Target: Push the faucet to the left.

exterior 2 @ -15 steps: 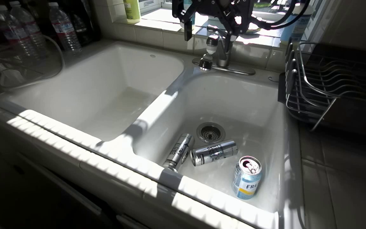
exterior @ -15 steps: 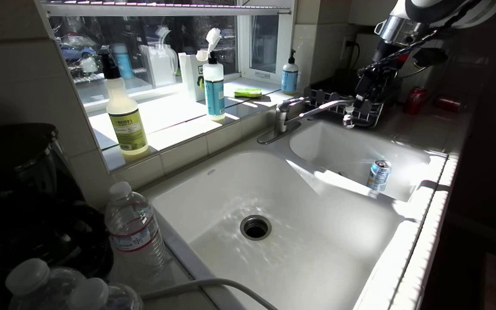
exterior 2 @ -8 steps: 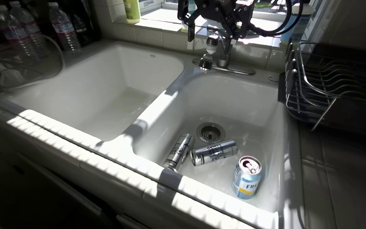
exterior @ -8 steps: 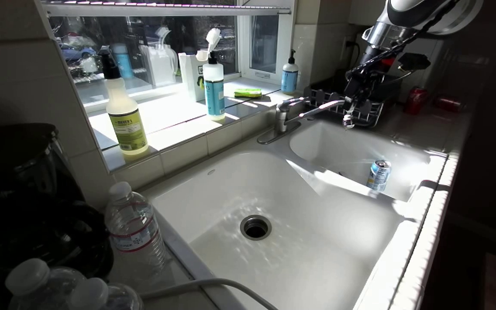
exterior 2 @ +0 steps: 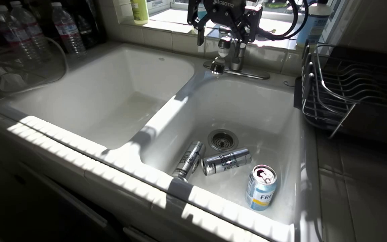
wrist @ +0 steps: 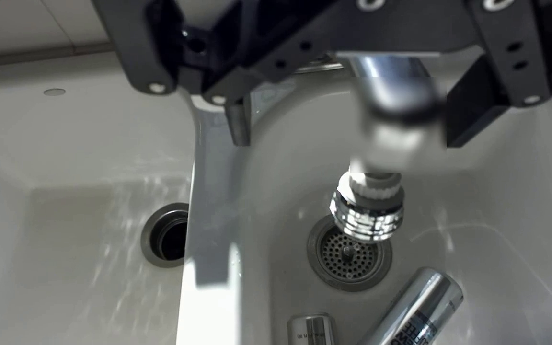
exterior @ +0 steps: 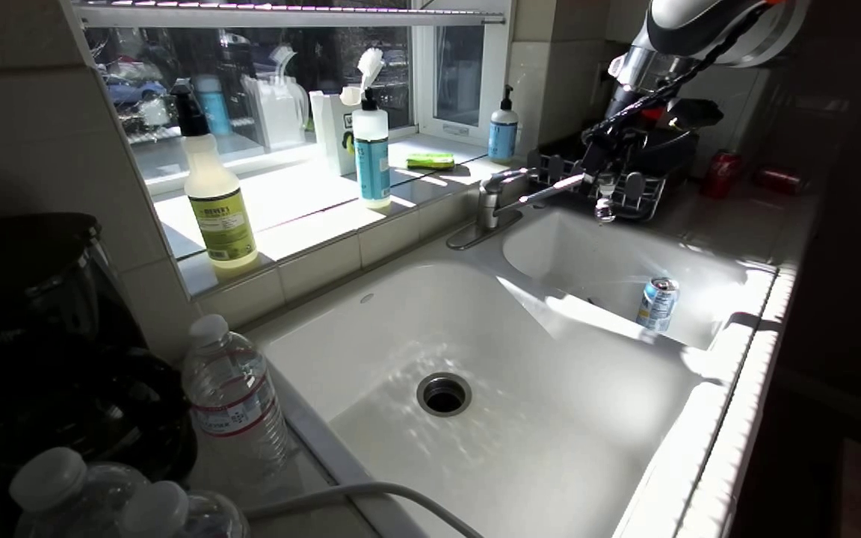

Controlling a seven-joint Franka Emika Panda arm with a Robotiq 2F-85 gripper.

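Note:
The chrome faucet point(exterior: 550, 192) shows in both exterior views, its long spout reaching over the smaller basin. Its base point(exterior 2: 236, 64) stands on the sink's back ledge. The white and chrome nozzle point(wrist: 369, 211) hangs above the strainer drain in the wrist view. My gripper point(exterior 2: 219, 43) is open, with its fingers pointing down, one on each side of the spout. In the wrist view the spout point(wrist: 391, 72) runs between the open jaws, nearer the right finger point(wrist: 477, 103); the left finger point(wrist: 239, 124) stands well apart. I cannot tell whether the right finger touches the spout.
Two silver cans point(exterior 2: 227, 161) lie in the smaller basin and a blue can point(exterior 2: 261, 188) stands there. A dish rack point(exterior 2: 344, 87) stands on one side. Soap bottles point(exterior: 373, 161) line the window sill. A divider point(exterior 2: 161, 117) separates the basins.
My gripper has come down and moved along the spout toward the faucet base and the window, jaws still open. The faucet and the cans have not visibly moved.

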